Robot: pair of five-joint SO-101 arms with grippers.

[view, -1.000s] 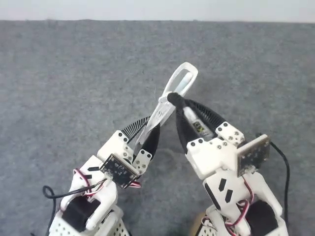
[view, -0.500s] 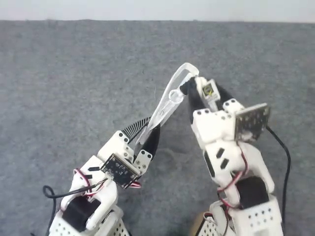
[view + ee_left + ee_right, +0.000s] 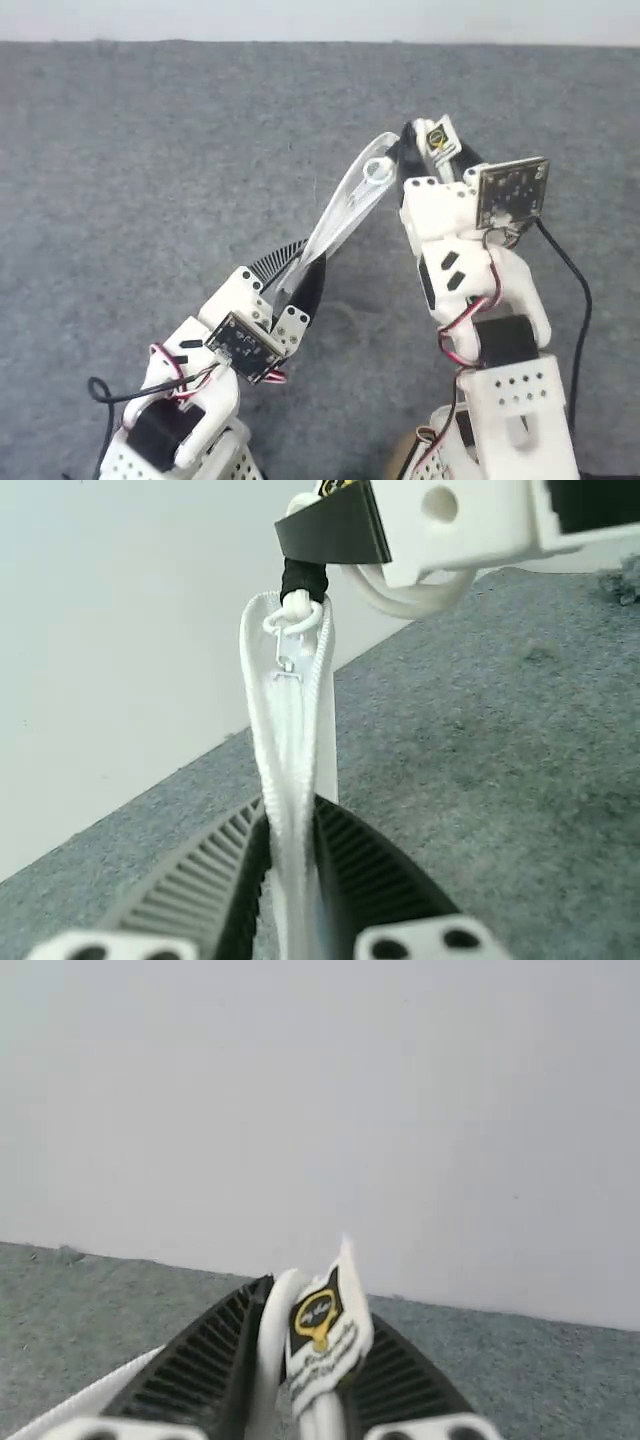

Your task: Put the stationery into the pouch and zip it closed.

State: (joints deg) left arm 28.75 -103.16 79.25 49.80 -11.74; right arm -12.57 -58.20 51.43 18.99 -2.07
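A clear pouch (image 3: 345, 205) with a white zipper hangs above the grey mat, stretched between both arms. My left gripper (image 3: 298, 285) is shut on its near end; in the left wrist view the pouch (image 3: 290, 760) rises from between my ribbed fingers (image 3: 200, 880) to the zipper slider (image 3: 288, 660) at the far tip. My right gripper (image 3: 413, 148) is shut on the zipper pull there, with a small label tag (image 3: 437, 135) sticking out. In the right wrist view the tag (image 3: 320, 1330) and the white cord of the zipper pull sit between the black fingers (image 3: 205, 1360).
Grey carpet-like mat (image 3: 150, 170) covers the table up to a white wall (image 3: 300, 18) at the far edge. A black cable (image 3: 578, 300) runs beside the right arm. A brown object (image 3: 402, 455) peeks out at the near edge.
My right gripper has slid away from me along the pouch's top to its far end, taking the zipper pull with it. The left gripper has held still.
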